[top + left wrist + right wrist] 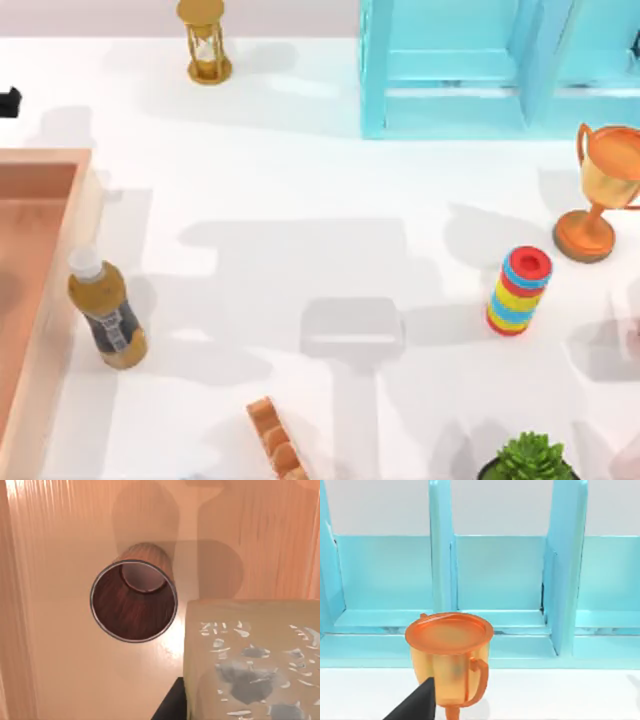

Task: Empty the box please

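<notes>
Left pincer, left wrist view: our left pincer (172,707) shows as a dark tip at the picture's edge, over the inside of the box; it is clenched around the block.
Box, left wrist view: the box (60,670) shows its salmon-orange floor and one wall.
Cup, left wrist view: a wood-grained cup (134,600) sits on the box floor with its open mouth turned toward the camera.
Block, left wrist view: a pale yellow block (250,665) flecked with grey is held up by our left pincer, above the box floor.
Right pincer, right wrist view: our right pincer (417,705) is a dark wedge in front of the trophy – whether it is released or clenched, we cannot tell.
Trophy, right wrist view: an orange trophy (450,660) stands on the white tabletop (570,695) before a light blue shelf (500,575).
Box, top view: the box (40,160) lies at the tabletop's left edge, partly cut off.
Bottle, top view: a brown bottle (105,315) with a white cap stands on the tabletop (300,180) just beside the box's right wall – outside it.
Far side, top view: we see an hourglass (206,42) and the shelf (450,70).
Right side, top view: the trophy (600,190) stands near a stack of coloured rings (520,290).
Near edge, top view: a green plant (528,460) and a brown ridged piece (275,440).
</notes>
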Motion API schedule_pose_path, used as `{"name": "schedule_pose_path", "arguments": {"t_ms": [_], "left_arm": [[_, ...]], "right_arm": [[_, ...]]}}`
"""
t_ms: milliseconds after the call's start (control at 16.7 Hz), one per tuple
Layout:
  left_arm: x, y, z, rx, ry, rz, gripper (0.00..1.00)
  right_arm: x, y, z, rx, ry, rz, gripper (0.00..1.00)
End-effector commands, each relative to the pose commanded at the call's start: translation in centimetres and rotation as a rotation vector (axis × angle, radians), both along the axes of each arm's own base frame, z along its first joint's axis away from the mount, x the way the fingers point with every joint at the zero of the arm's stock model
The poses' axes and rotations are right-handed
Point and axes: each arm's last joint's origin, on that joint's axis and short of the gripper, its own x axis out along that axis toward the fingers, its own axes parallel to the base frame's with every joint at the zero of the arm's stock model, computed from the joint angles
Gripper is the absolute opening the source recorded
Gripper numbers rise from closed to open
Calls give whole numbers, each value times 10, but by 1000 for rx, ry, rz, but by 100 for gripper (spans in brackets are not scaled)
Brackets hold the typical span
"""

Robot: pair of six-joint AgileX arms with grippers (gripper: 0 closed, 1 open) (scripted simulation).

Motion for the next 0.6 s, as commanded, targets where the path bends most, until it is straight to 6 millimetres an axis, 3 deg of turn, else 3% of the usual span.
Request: {"name": "schedule_pose_path", "arguments": {"t_ms": [240,420,600], "left_arm": [[44,-24,-14,-9,-10,25,0],[84,-76,-36,-37,-30,-5,0],[106,-128,-73,-67,-2,-21,0]], "right_arm": [[0,0,0,0,0,0,100],[0,0,0,0,0,0,100],[0,0,0,0,0,0,100]]}}
